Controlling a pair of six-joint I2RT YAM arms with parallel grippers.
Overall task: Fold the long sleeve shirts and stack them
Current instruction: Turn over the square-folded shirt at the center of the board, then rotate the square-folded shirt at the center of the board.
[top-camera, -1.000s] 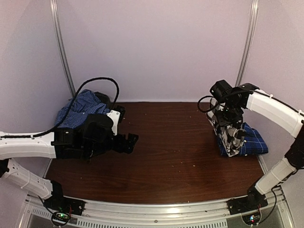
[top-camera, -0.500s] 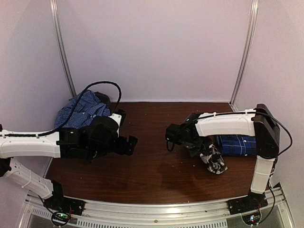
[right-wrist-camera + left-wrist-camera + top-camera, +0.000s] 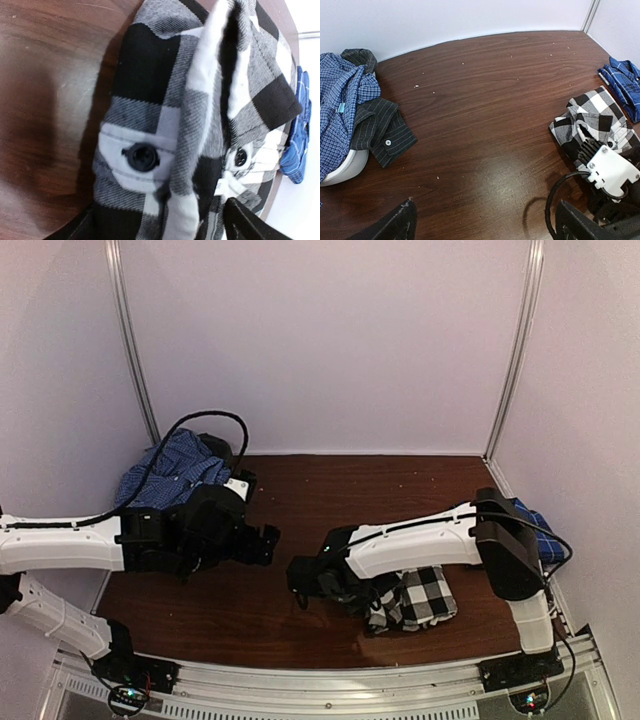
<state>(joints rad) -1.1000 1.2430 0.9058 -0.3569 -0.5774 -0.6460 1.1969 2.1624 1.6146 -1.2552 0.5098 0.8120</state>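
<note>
**1. CLEARANCES.** The desk [image 3: 330, 490] is bare wood at ctr and rear, btwn the two arms. The left tool [image 3: 265, 540] hovers over the L half, pointing toward ctr. Its jaws are released and spread wide, w/ nothing btwn them. The right tool [image 3: 165, 226] sits low over the front-R area, w/ its forearm reaching across from the R side. Its fingers [image 3: 245, 222] stand wide apart on either side of the cloth: released, not pinching.

**2. TASK ITEMS.** The B/W check shirt [image 3: 415, 598] lies bunched on the desk at front R, close to the near edge and directly under the right tool. Two black buttons [image 3: 141, 156] face up. The royal blue shirt [image 3: 535, 530] lies in a flat bundle at the R edge by the wall, partly hidden by the R arm's elbow in the top view. It is just beside the B/W check shirt, w/ a narrow strip of desk btwn them in the left wrist view. Not stacked.

**3. REAR-L CORNER.** A blue small-check garment [image 3: 337, 100] is draped over a white rounded object [image 3: 345, 167]. A dark striped cloth [image 3: 380, 130] lies against it, w/ its buttoned cuff on the desk. A black cable [image 3: 215, 420] loops above the pile.

**4. SURFACE / ROOM.** The desk top is dark brown wood grain, glossy, w/ scattered pale specks. Pale walls stand on three sides, w/ metal uprights [image 3: 125, 340] at the rear corners. A metal rail [image 3: 330, 680] runs along the near edge and carries the arm bases.

**5. MARKINGS.** A small teal tag [image 3: 341, 107] is on the blue small-check garment; its text is too small to read.
</note>
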